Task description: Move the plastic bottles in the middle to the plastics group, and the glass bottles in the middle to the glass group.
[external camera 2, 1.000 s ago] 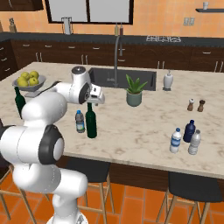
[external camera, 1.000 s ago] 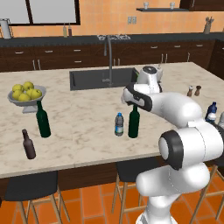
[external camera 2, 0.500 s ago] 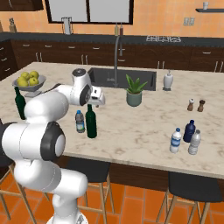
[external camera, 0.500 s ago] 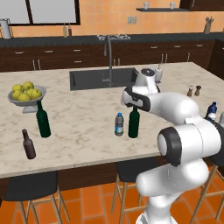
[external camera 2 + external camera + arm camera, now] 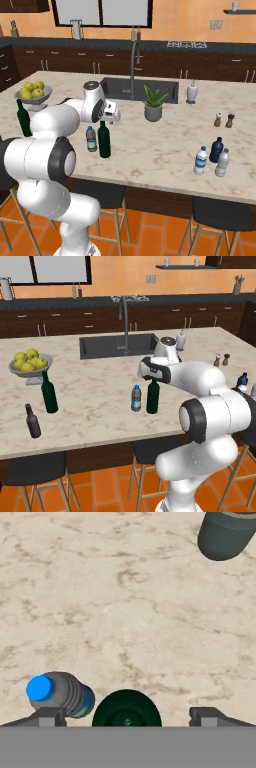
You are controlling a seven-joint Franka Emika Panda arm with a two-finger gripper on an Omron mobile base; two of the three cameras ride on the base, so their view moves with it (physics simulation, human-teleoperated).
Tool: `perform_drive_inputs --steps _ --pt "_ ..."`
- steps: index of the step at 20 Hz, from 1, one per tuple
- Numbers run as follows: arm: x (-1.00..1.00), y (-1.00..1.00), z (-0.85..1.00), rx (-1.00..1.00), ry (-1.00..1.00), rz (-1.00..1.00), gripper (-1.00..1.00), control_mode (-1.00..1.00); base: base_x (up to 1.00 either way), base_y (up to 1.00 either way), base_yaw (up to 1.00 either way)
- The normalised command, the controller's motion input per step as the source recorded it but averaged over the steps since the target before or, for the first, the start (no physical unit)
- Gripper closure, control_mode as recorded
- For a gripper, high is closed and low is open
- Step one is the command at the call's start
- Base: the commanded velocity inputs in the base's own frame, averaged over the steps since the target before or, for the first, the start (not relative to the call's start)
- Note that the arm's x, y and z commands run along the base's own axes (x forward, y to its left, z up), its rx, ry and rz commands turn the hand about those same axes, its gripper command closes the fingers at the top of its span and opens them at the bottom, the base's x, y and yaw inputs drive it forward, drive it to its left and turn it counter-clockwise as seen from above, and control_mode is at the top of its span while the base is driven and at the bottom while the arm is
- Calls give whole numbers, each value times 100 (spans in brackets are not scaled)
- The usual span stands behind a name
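In the middle of the island stands the tall dark green glass bottle [image 5: 152, 398] [image 5: 104, 141], with a small clear plastic bottle [image 5: 136, 398] [image 5: 91, 139] beside it. My gripper [image 5: 151, 370] [image 5: 111, 114] [image 5: 127, 718] hangs open right over the green bottle's top [image 5: 127, 709], one fingertip [image 5: 50, 716] on each side of it and not touching it. The plastic bottle's blue cap [image 5: 40, 688] lies next to the left fingertip. The glass group, a green bottle [image 5: 48, 393] [image 5: 22, 118] and a brown bottle [image 5: 33, 421], stands at the left. The plastics group's blue bottle [image 5: 216, 150] and pale bottle [image 5: 222, 162] stand at the right, with a blue-capped water bottle [image 5: 200, 160] beside them.
A potted plant [image 5: 153, 104] [image 5: 225, 532] stands just beyond the green bottle. A bowl of fruit [image 5: 28, 363] sits at the far left behind the glass group. The sink [image 5: 117, 346], a soap dispenser [image 5: 192, 92] and two shakers [image 5: 223, 120] are farther back.
My hand has sunk slightly over the green bottle's top. The bottles have not moved.
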Motion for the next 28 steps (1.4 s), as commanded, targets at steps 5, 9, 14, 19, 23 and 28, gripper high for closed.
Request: perform_drive_inputs --steps 5,9,14,19,23,28 --pt "0 -1 -3 0 -5 3 100 -100 0 0 0" --pt "-3 -7 -2 -1 -1 1 100 -100 0 0 0" --pt "-56 -13 11 0 0 0 100 -100 0 0 0" --pt "-92 -9 45 2 -2 0 100 -100 0 0 0" --pt "-100 29 19 11 -23 0 100 -100 0 0 0" --pt "-73 75 7 1 -18 0 100 -100 0 0 0"
